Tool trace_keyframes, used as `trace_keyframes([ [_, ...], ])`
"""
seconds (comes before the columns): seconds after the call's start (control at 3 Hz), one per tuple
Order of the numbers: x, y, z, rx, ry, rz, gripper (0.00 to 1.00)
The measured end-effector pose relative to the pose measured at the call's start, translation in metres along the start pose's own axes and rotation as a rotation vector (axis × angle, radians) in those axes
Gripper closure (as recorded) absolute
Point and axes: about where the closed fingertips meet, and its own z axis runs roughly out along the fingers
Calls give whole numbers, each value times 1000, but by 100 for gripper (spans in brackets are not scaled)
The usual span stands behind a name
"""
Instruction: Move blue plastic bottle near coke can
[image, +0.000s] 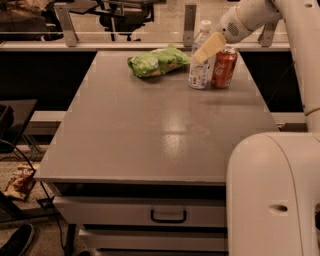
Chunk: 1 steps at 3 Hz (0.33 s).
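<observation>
Robot body (270, 200), white, at the near right corner of the grey tabletop (165, 130). A drawer with a dark handle (168, 216) sits below the near edge. Toward the far right corner the blue plastic bottle (199, 75) stands upright, with the coke can (223, 68) upright just beside it on the right. A green snack bag (157, 61) lies by the far edge, left of the bottle. The gripper (206, 49) hangs across the bottle's upper half; whether it is spread or clamped cannot be told.

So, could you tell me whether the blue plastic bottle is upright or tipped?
Upright: the blue plastic bottle stands cap-up beside the coke can, with the gripper at its shoulder.
</observation>
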Motion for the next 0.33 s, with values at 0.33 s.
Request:
trace_keyframes([
  [0.33,-1,0,-1,0,-1,-2,0],
])
